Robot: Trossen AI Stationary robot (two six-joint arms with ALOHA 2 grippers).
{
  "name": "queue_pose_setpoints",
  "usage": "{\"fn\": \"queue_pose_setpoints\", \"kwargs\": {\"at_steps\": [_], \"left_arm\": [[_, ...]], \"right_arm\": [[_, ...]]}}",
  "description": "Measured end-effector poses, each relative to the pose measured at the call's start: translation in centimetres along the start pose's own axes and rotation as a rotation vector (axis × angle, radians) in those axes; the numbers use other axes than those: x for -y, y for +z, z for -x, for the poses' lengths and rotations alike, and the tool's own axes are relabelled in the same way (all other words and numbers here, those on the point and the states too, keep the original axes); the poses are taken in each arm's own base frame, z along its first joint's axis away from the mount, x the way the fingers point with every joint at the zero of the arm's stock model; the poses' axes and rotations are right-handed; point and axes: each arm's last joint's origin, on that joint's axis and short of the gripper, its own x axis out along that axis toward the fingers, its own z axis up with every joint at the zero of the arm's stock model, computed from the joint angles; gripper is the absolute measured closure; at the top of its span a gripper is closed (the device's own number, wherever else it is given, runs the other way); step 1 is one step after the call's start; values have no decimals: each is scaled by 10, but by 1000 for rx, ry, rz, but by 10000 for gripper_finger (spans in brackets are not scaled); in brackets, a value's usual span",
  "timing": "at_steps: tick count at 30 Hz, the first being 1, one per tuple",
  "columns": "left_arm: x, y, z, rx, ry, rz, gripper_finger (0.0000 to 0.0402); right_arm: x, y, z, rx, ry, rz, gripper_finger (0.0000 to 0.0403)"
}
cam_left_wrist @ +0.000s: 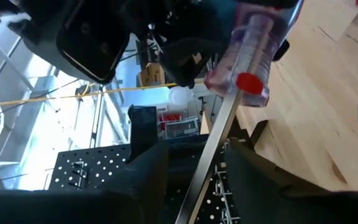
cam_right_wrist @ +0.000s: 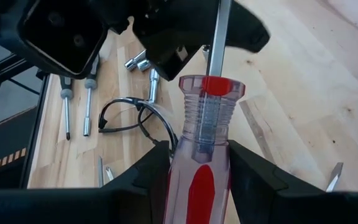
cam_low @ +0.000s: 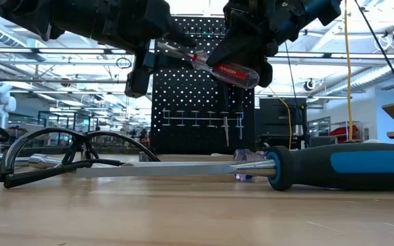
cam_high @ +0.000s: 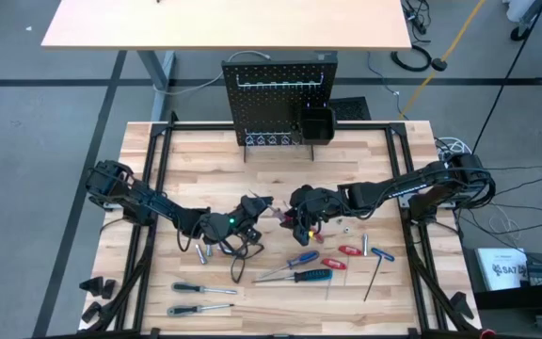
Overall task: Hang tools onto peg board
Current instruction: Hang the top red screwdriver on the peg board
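Observation:
A screwdriver with a clear and red handle (cam_low: 226,69) is up in the air over the middle of the table, between my two grippers. My right gripper (cam_high: 301,213) is shut on its handle. My left gripper (cam_high: 255,208) is open, its fingers (cam_left_wrist: 148,180) standing on either side of the metal shaft (cam_left_wrist: 205,168) with a gap to each. The black peg board (cam_high: 278,94) stands upright at the table's far edge, with hooks and a small black bin (cam_high: 316,124). Other tools lie on the table near its front. My right gripper pinches the handle's clear part (cam_right_wrist: 199,146) between its two fingers. The fingers come slanting down from the table's right and lie along the handle, the shaft pointing on past them toward my left gripper. The screwdriver is lifted clear, tilted, its shaft end higher.
On the table lie a blue and black screwdriver (cam_high: 301,276), small red (cam_high: 349,250) and blue (cam_high: 301,257) ones, hex keys (cam_high: 376,271), two dark-handled screwdrivers (cam_high: 200,289), silver bits (cam_high: 205,252) and a pair of black-framed glasses. Black frame rails run along both table sides.

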Motion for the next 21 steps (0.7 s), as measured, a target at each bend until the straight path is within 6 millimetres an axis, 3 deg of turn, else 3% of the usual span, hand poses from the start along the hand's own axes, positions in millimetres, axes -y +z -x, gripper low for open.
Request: {"fn": "queue_pose_setpoints", "kwargs": {"at_steps": [8,17,21], "left_arm": [[6,-2,1,-66,-28,-48,385],[10,-1,3,-62,-70,-2,392],[14,1,6,-51,-94,-25,392]], "right_arm": [[0,1,1,8,-9,39,265],[-4,6,2,65,29,162,200],[-6,13,14,101,35,169,184]]}}
